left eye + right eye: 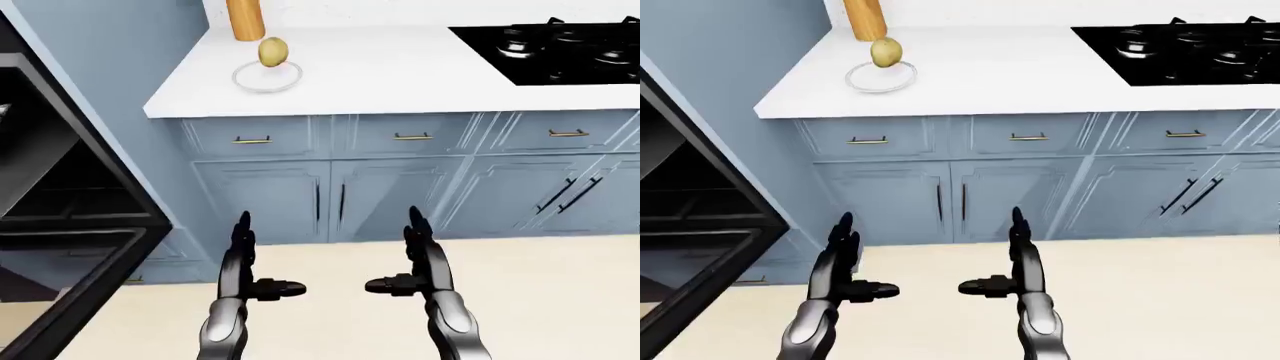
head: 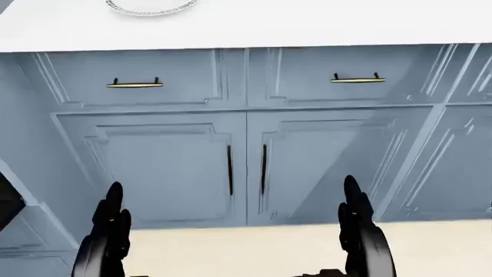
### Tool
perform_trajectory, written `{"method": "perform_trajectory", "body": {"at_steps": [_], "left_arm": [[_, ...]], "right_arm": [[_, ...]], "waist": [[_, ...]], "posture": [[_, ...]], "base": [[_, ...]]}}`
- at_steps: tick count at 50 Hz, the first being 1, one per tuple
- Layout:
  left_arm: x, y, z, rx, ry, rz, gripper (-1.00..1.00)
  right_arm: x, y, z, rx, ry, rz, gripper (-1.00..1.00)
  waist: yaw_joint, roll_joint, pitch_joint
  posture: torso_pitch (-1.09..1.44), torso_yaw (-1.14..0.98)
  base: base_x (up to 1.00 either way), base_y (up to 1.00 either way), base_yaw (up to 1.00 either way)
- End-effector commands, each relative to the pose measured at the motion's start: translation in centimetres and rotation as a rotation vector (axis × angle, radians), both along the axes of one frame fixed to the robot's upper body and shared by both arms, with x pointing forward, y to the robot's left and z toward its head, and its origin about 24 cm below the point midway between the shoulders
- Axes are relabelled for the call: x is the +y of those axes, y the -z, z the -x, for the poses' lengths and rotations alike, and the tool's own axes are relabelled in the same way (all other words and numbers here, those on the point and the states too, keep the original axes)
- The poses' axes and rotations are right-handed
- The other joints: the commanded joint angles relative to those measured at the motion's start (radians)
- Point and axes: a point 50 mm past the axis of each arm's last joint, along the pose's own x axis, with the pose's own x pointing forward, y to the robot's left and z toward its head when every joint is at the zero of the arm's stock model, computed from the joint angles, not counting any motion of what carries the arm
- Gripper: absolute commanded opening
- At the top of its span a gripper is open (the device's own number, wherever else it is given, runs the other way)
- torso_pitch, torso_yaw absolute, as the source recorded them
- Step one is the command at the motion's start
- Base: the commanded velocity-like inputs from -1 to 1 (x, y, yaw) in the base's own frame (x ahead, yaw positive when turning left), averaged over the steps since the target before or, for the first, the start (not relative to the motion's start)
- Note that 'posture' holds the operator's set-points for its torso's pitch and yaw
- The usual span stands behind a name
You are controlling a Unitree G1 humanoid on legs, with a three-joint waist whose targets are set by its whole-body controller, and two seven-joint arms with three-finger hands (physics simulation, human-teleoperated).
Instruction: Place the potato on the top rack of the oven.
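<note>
We see the white flat-topped counter (image 1: 400, 75) spanning the left-eye view's top, over pale blue panelled cabinets (image 1: 400, 195). The open black oven (image 1: 50, 225) fills the left edge; the black gas cooktop (image 1: 560, 49) sits top right. The left robot hand (image 1: 245, 255) and right robot hand (image 1: 420, 251) hang low, fingers spread apart, holding nothing. The white round plate (image 1: 267, 77) carries the yellow-brown oval potato (image 1: 273, 52), just beside an orange-brown wooden cylinder (image 1: 245, 19).
</note>
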Motion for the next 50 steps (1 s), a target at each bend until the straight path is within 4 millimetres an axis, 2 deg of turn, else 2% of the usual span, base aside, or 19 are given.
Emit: {"method": "perform_trajectory", "body": {"at_steps": [1,3,4,5,7,8,17,20,24,30,36,41,48,50], "left_arm": [[-0.1,-3.3,-0.9,-0.172,0.015,0.002,1.00],[-0.1,-3.3,-1.1,-0.172,0.016,0.003,1.00],[-0.1,-3.4,-1.1,-0.173,0.016,0.002,1.00],[-0.2,-3.5,-1.0,-0.173,0.017,0.004,1.00],[-0.2,-3.5,-1.0,-0.173,0.016,0.008,1.00],[-0.2,-3.5,-1.0,-0.172,0.016,0.010,1.00],[0.0,-3.2,-0.9,-0.170,0.007,0.011,1.00],[0.0,-3.7,-0.9,-0.172,0.003,0.008,1.00],[0.6,-3.4,-1.9,-0.179,-0.032,-0.004,1.00],[1.0,-5.3,-2.8,-0.206,-0.038,-0.001,1.00],[1.8,-7.4,-4.1,-0.231,-0.060,0.011,1.00],[1.6,-9.2,-5.0,-0.237,-0.059,0.009,1.00],[1.4,-11.7,-6.3,-0.248,-0.035,0.000,1.00],[1.4,-13.0,-6.6,-0.257,-0.034,0.003,1.00]], "right_arm": [[0.1,-3.4,-0.9,-0.176,-0.002,0.006,1.00],[0.0,-3.2,-1.1,-0.177,0.001,0.008,1.00],[0.0,-3.2,-1.1,-0.178,0.002,0.008,1.00],[0.0,-3.4,-1.0,-0.178,0.002,0.008,1.00],[-0.1,-3.1,-1.1,-0.177,0.002,0.009,1.00],[-0.1,-3.0,-1.1,-0.176,0.002,0.008,1.00],[0.0,-3.0,-1.0,-0.176,0.001,0.014,1.00],[-0.1,-3.3,-1.0,-0.180,0.002,0.014,1.00],[-0.2,-3.6,-1.5,-0.183,0.012,0.027,1.00],[-0.1,-4.8,-2.5,-0.200,0.016,0.031,1.00],[-0.2,-7.0,-3.1,-0.226,0.010,0.052,1.00],[0.1,-8.7,-4.3,-0.216,0.014,0.059,1.00],[0.1,-12.0,-5.7,-0.236,0.021,0.086,1.00],[0.1,-13.0,-6.1,-0.240,0.017,0.080,1.00]], "waist": [[-0.002,-0.008,-0.001],[0.007,-0.001,-0.062],[0.007,-0.001,-0.051],[0.006,-0.006,-0.017],[0.007,-0.008,-0.070],[0.008,-0.007,-0.074],[0.008,-0.004,-0.081],[0.007,-0.004,-0.088],[0.008,-0.004,-0.090],[0.007,-0.003,-0.092],[0.007,-0.001,-0.091],[0.007,0.000,-0.089],[0.007,0.001,-0.086],[0.008,0.001,-0.085]], "posture": [[0.00,0.00],[0.00,0.00],[0.00,0.00],[0.00,0.00],[0.00,0.00],[0.00,0.00],[0.00,0.00],[0.00,0.00],[0.00,0.00],[0.00,0.00],[0.00,0.00],[0.00,0.00],[0.00,0.00],[0.00,0.00]], "base": [[0.00,0.00,0.00],[0.00,0.00,0.00],[0.00,0.00,0.00],[0.00,0.00,0.00],[0.00,0.00,0.00],[0.00,0.00,0.00],[0.00,0.00,0.00],[0.00,0.00,0.00],[0.00,0.00,0.00],[0.00,0.00,0.00],[0.00,0.00,0.00],[0.00,0.00,0.00],[0.00,0.00,0.00],[0.00,0.00,0.00]]}}
